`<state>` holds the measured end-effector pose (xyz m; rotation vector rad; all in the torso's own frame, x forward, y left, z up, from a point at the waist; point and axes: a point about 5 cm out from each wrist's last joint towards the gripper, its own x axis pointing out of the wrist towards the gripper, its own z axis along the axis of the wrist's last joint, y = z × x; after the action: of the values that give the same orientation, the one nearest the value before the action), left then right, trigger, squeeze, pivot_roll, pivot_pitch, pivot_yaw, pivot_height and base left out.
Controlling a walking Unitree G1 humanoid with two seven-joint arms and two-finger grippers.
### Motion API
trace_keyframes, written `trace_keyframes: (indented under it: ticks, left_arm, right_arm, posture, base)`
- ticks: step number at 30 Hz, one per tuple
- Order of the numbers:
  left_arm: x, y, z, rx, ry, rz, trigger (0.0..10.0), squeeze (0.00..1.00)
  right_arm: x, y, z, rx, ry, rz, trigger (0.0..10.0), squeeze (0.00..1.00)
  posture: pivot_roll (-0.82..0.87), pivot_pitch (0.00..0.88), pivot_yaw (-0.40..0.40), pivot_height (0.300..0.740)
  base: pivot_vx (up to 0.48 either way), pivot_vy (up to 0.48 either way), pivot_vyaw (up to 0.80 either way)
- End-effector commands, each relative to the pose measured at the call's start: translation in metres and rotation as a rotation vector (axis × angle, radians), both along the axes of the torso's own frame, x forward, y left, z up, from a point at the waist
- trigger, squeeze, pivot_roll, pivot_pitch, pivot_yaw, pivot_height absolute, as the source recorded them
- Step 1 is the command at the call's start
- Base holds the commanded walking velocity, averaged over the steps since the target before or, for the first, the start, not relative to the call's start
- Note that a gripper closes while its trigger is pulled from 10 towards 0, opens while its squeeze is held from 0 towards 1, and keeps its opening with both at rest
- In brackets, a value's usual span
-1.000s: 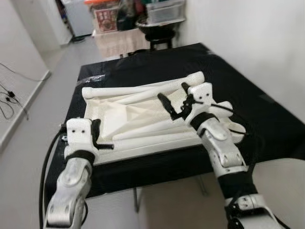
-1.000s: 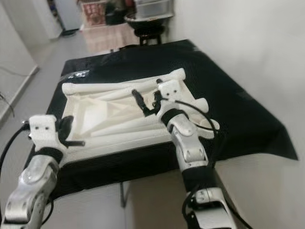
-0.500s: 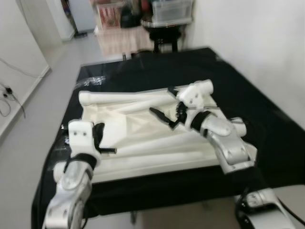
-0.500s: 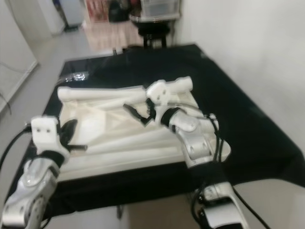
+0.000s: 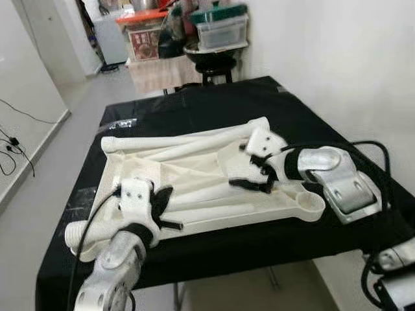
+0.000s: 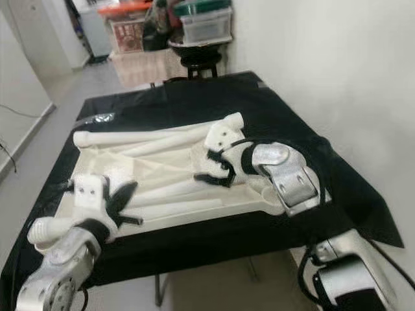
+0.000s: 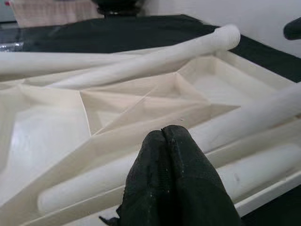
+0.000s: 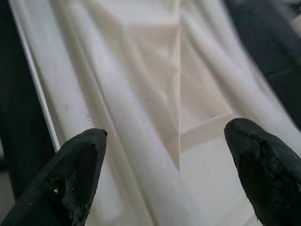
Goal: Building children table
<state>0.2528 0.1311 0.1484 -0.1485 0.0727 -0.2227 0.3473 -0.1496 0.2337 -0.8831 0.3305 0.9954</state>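
- 2 grippers are over the white table top (image 5: 194,175), which lies upside down on the black-covered table (image 5: 311,123) with loose white legs (image 5: 194,139) resting across and inside it.
- Our right gripper (image 5: 254,173) hovers above the legs near the middle, fingers spread wide and holding nothing; in the right wrist view a leg (image 8: 136,141) runs between the fingertips.
- Our left gripper (image 5: 165,210) sits at the near edge, fingers (image 7: 169,155) pressed together and empty.
- If we close off-center, the round leg may roll aside or slip free.
- Lifting 1 leg could drag or knock the others, since they overlap.
- A push by the left gripper could slide the table top on the cloth.
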Motion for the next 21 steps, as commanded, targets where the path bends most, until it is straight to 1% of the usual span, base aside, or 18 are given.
trace_keyframes:
  ticks: [1, 2, 3, 4, 7, 8, 9, 10, 11, 12, 15, 18, 19, 21]
  left_arm:
    - [-0.002, 0.003, 0.0, 0.005, 0.014, -0.008, 10.0, 0.0]
    - [-0.002, 0.003, 0.0, 0.005, 0.014, -0.008, 10.0, 0.0]
    - [-0.002, 0.002, -0.001, 0.002, 0.026, -0.019, 10.0, 0.0]
    - [-0.003, 0.001, -0.001, 0.0, 0.034, -0.026, 10.0, 0.0]
    - [-0.007, -0.005, -0.003, 0.007, 0.053, -0.074, 10.0, 0.0]
    - [-0.007, -0.005, -0.003, 0.007, 0.053, -0.074, 10.0, 0.0]
    - [-0.008, -0.008, -0.003, 0.009, 0.058, -0.09, 10.0, 0.0]
    - [-0.009, -0.009, -0.003, 0.01, 0.061, -0.099, 10.0, 0.0]
    - [-0.009, -0.009, -0.003, 0.01, 0.061, -0.099, 10.0, 0.0]
    - [-0.009, -0.01, -0.003, 0.009, 0.062, -0.105, 10.0, 0.0]
    - [-0.01, -0.01, -0.003, 0.008, 0.063, -0.108, 10.0, 0.0]
    - [-0.013, -0.014, -0.001, 0.011, 0.064, -0.141, 10.0, 0.0]
    - [-0.013, -0.014, -0.001, 0.011, 0.064, -0.141, 10.0, 0.0]
    - [-0.014, -0.015, -0.001, 0.008, 0.066, -0.145, 10.0, 0.0]
  right_arm:
    - [0.007, -0.004, -0.003, -0.107, 0.024, -0.022, 10.0, 0.0]
    - [0.007, -0.004, -0.003, -0.107, 0.024, -0.022, 10.0, 0.0]
    - [0.012, -0.006, -0.002, -0.161, 0.017, -0.04, 10.0, 0.0]
    - [0.015, -0.007, -0.002, -0.192, 0.013, -0.049, 10.0, 0.0]
    - [0.019, -0.006, -0.004, -0.317, 0.052, -0.032, 10.0, 0.0]
    - [0.019, -0.006, -0.004, -0.317, 0.052, -0.032, 10.0, 0.0]
    - [0.022, -0.003, -0.005, -0.356, 0.081, -0.019, 10.0, 0.0]
    - [0.023, -0.001, -0.005, -0.378, 0.1, -0.012, 10.0, 0.0]
    - [0.023, -0.001, -0.005, -0.378, 0.1, -0.012, 10.0, 0.0]
    - [0.025, 0.001, -0.006, -0.41, 0.116, -0.007, 10.0, 0.0]
    - [0.027, 0.001, -0.006, -0.434, 0.131, -0.005, 10.0, 0.0]
    - [0.038, 0.001, -0.002, -0.522, 0.156, -0.024, 10.0, 0.0]
    - [0.038, 0.001, -0.002, -0.522, 0.156, -0.024, 10.0, 0.0]
    - [0.042, -0.002, -0.003, -0.573, 0.16, -0.042, 10.0, 0.0]
  posture:
    - [-0.06, 0.0, 0.071, 0.74]
    - [-0.06, 0.0, 0.071, 0.74]
    - [-0.06, 0.0, 0.069, 0.74]
    - [-0.06, 0.0, 0.069, 0.74]
    - [-0.06, 0.006, 0.068, 0.74]
    - [-0.06, 0.006, 0.068, 0.74]
    - [-0.06, 0.008, 0.067, 0.74]
    - [-0.06, 0.008, 0.066, 0.74]
    - [-0.06, 0.008, 0.066, 0.74]
    - [-0.07, 0.011, 0.064, 0.74]
    - [-0.07, 0.011, 0.064, 0.74]
    - [-0.07, 0.026, 0.055, 0.74]
    - [-0.07, 0.026, 0.055, 0.74]
    - [-0.07, 0.031, 0.052, 0.74]
  base:
    - [0.0, 0.0, 0.0]
    - [0.0, 0.0, 0.0]
    - [0.0, 0.0, 0.0]
    - [0.0, 0.0, 0.0]
    - [0.0, 0.0, 0.0]
    - [0.0, 0.0, 0.0]
    - [0.0, 0.0, 0.0]
    - [0.0, 0.0, 0.0]
    - [0.0, 0.0, 0.0]
    - [0.0, 0.0, 0.0]
    - [0.0, 0.0, 0.0]
    - [0.0, 0.0, 0.0]
    - [0.0, 0.0, 0.0]
    - [0.0, 0.0, 0.0]
